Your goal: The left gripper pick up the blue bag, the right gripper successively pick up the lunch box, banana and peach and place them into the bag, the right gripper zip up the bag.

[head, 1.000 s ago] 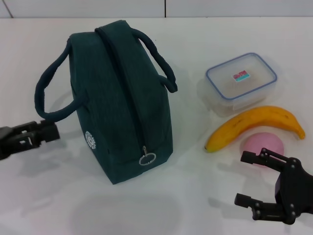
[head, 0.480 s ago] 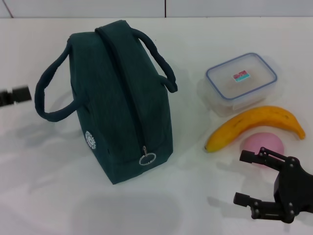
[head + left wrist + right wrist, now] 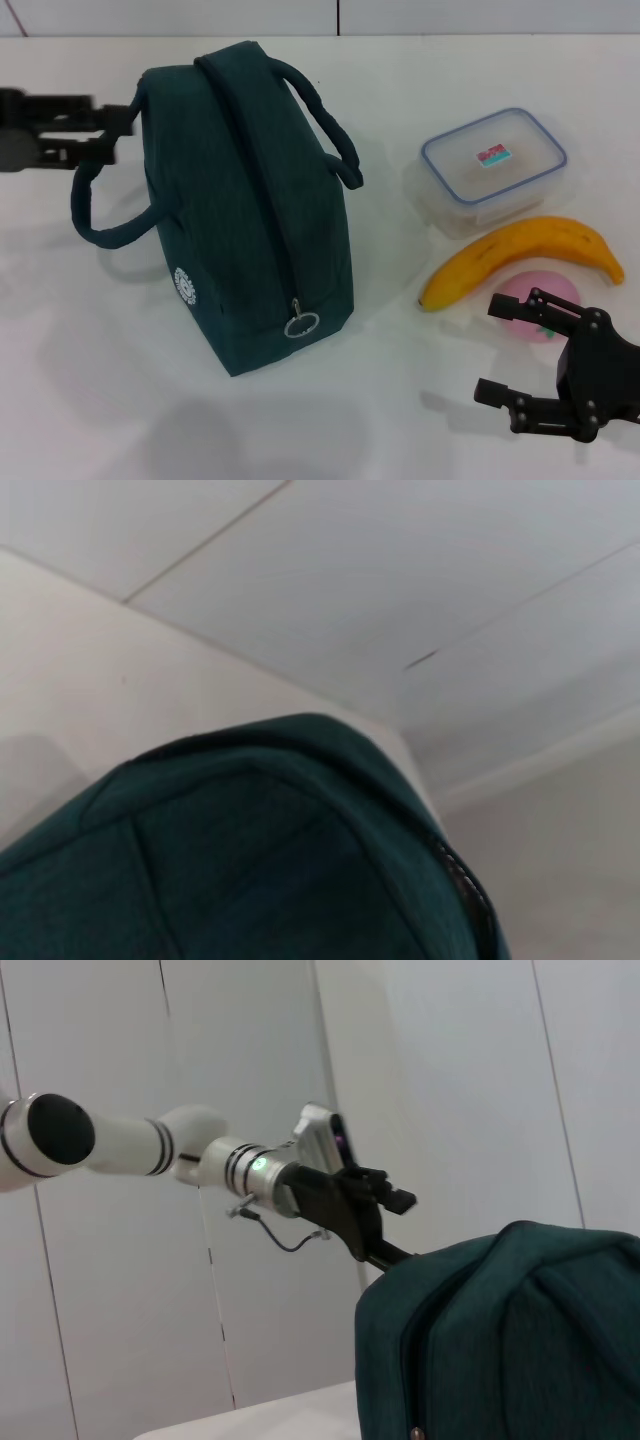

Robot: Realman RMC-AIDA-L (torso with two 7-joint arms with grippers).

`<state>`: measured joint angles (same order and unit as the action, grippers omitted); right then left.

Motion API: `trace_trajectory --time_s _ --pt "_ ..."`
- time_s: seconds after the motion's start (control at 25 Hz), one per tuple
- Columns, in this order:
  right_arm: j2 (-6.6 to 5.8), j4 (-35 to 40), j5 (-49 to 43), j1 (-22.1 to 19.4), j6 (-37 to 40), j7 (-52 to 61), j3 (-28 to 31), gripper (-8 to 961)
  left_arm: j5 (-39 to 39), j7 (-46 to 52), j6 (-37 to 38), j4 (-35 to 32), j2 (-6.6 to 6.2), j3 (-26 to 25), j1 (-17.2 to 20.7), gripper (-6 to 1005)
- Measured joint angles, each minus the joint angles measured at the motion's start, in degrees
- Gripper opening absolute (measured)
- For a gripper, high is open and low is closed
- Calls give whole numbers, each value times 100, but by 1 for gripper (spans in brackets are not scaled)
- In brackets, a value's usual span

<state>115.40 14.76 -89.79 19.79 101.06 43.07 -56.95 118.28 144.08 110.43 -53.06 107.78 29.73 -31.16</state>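
Note:
The dark blue-green bag (image 3: 250, 200) stands upright left of the table's middle, with its zip ring (image 3: 301, 325) at the near end. My left gripper (image 3: 118, 133) is open beside the bag's upper left edge, above the left handle (image 3: 95, 215). It also shows in the right wrist view (image 3: 385, 1225), just behind the bag (image 3: 500, 1340). The left wrist view shows the bag's top (image 3: 250, 880) close up. The clear lunch box (image 3: 492, 165), the banana (image 3: 520, 258) and the pink peach (image 3: 545, 283) lie on the right. My right gripper (image 3: 492, 350) is open, just in front of the peach.
The white table (image 3: 120, 400) is backed by a white wall (image 3: 450, 15). The lunch box, banana and peach lie close together, the peach touching the banana's near side.
My left gripper has moved away from me and rightward, from beside the left handle up to the bag's upper left edge. The right gripper has shifted slightly.

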Motion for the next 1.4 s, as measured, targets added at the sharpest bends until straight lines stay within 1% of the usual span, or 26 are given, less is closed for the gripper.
trace_trajectory --time_s 0.04,0.08,0.12,0.16,0.2,0.32,0.64,0.8,0.96,1.16,1.4 --pt "0 0 0 0 0 0 0 872 96 174 2 -52 28 53 -122 787" --pt "0 0 0 1 1 0 0 872 96 174 2 -52 28 53 -122 786" --pt "0 0 0 1 1 0 -2 872 181 434 2 -179 75 184 -246 786" --pt "0 0 0 1 -2 0 -6 872 204 559 3 -286 101 288 -291 786" --pt "0 0 0 3 -4 0 -7 872 237 867 -8 -592 165 565 -365 786" --pt "-1 0 0 7 -8 -5 -8 872 389 1339 -78 -1079 233 1025 -534 786" --pt "-1 0 -2 8 -87 -51 -9 872 663 1631 -164 -1119 239 1074 -784 785" --pt "-1 0 -4 7 -112 -52 -9 872 1056 1635 -215 -1120 309 1077 -921 785" --pt "-1 0 -4 8 -113 -53 -9 873 1140 1622 -319 -1121 372 1145 -938 784" --pt "-1 9 -4 20 -114 -53 -9 873 1284 1572 -531 -1101 395 1397 -923 784" --pt "-1 9 -3 33 -114 -53 1 873 1292 1525 -583 -1044 410 1396 -912 783"
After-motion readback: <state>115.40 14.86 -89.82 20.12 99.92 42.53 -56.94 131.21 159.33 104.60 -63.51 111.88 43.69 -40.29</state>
